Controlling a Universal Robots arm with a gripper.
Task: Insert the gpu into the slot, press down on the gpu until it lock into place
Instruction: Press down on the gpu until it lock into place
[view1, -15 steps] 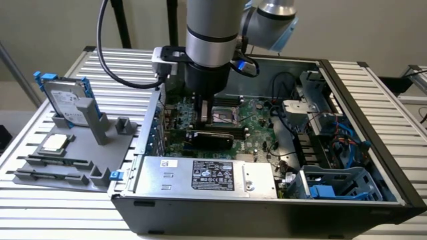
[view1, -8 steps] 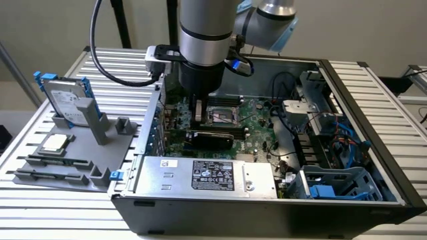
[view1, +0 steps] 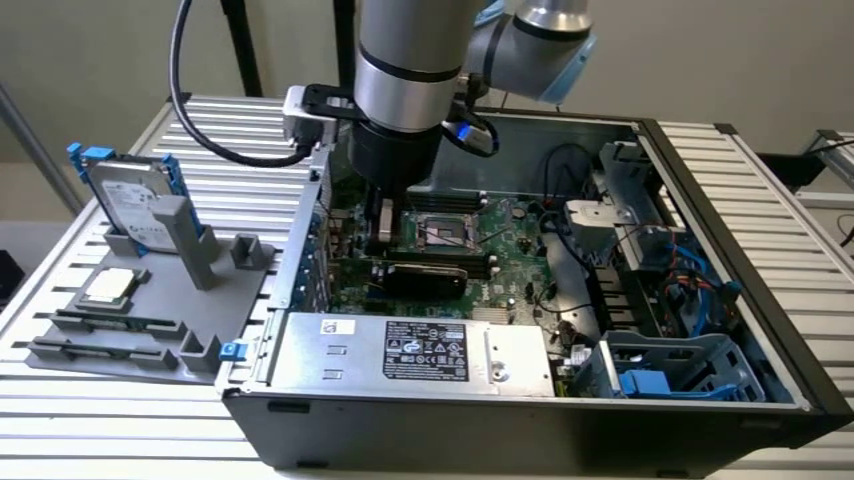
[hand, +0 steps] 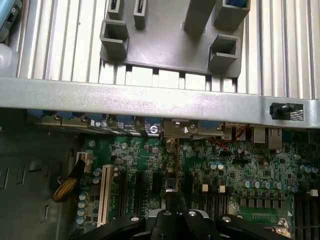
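Exterior view showed the gripper (view1: 387, 243), jaws closed, above the flat black gpu (view1: 422, 277). Metal case walls (view1: 534, 435) hemmed it.

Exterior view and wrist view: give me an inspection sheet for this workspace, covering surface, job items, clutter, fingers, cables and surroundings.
Surface: slatted metal table carrying an open computer case.
Job's things: gpu stands edge-down on the green motherboard; whether it is fully seated cannot be told.
Clutter: grey fixture tray holding a hard drive and a chip.
Grippers: gripper, fingers shut, at the gpu's top edge.
Cables: black cable looping off the arm; wire bundle inside the case.
Surroundings: plain wall.
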